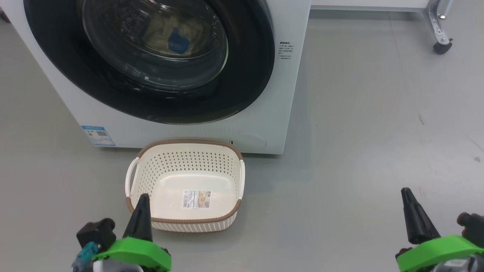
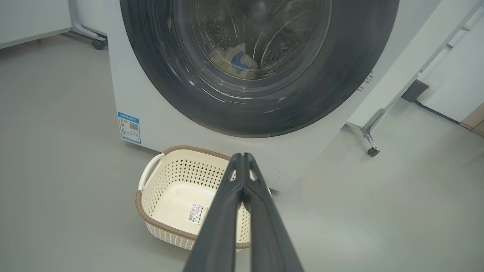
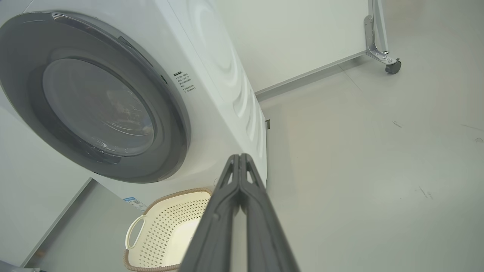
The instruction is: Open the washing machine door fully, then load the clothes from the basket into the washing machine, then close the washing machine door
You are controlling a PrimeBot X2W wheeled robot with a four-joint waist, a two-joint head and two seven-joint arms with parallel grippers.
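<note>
The white washing machine (image 1: 264,113) stands ahead with its black-rimmed door (image 1: 75,68) shut flat against the front. Behind the glass lie the pale-yellow clothes (image 1: 166,30) with a blue patch, also seen in the left wrist view as clothes (image 2: 232,62). The cream basket (image 1: 227,221) sits on the floor before the machine, with just a label sticker on its bottom. My left gripper (image 1: 143,198) hovers at the basket's near-left rim, shut with nothing held; its tips (image 2: 242,156) meet. My right gripper (image 1: 406,192) is far to the right over bare floor, shut and holding nothing.
Grey floor surrounds the machine. A white panel on a metal caster leg (image 1: 440,37) stands at the back right. A blue label sticker (image 1: 98,136) marks the machine's lower left front. Open floor lies to the right of the basket.
</note>
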